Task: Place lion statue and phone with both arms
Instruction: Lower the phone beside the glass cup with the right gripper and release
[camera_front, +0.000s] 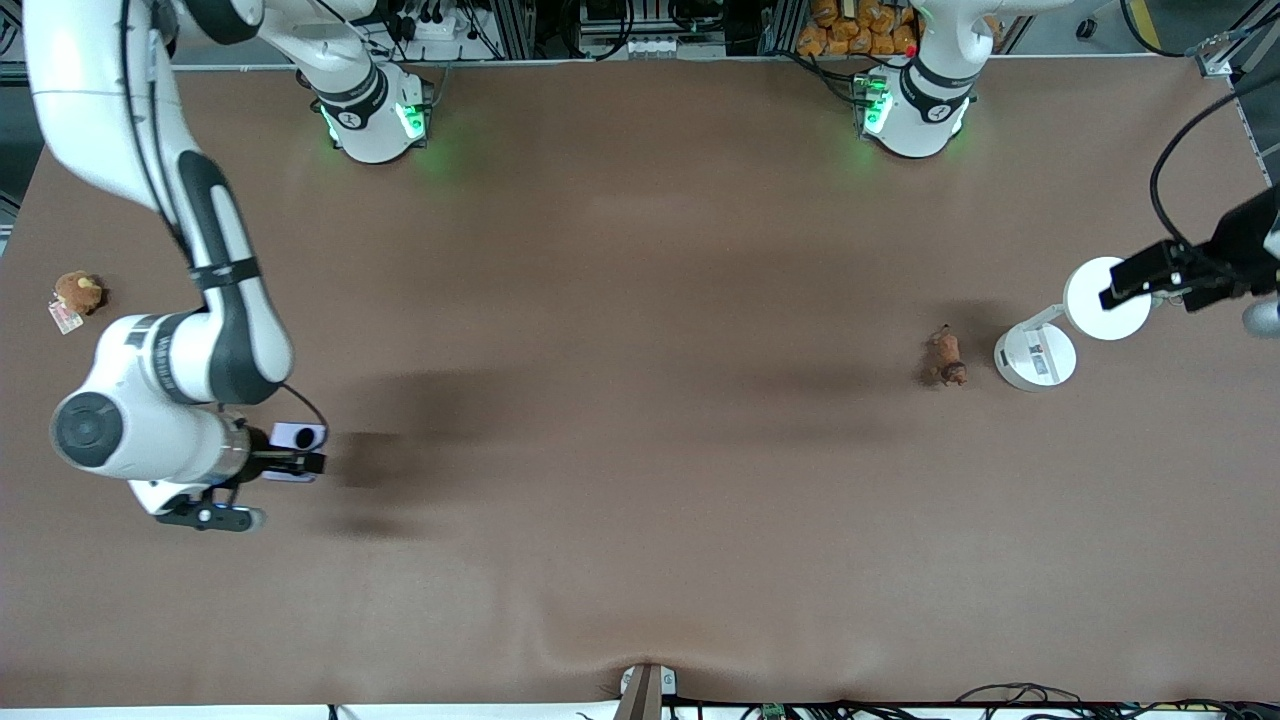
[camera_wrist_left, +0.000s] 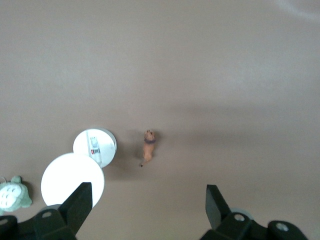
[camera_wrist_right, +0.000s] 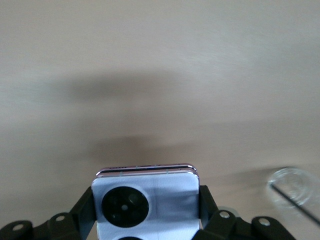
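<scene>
lion statue (camera_front: 945, 360): tiny brown-orange figurine with thin tail, on the table toward the left arm's end, not held. phone (camera_front: 297, 438): folded, pale lavender, squarish, black camera circles visible, clamped between the right gripper (camera_front: 300, 464) fingers, toward the right arm's end.
</scene>
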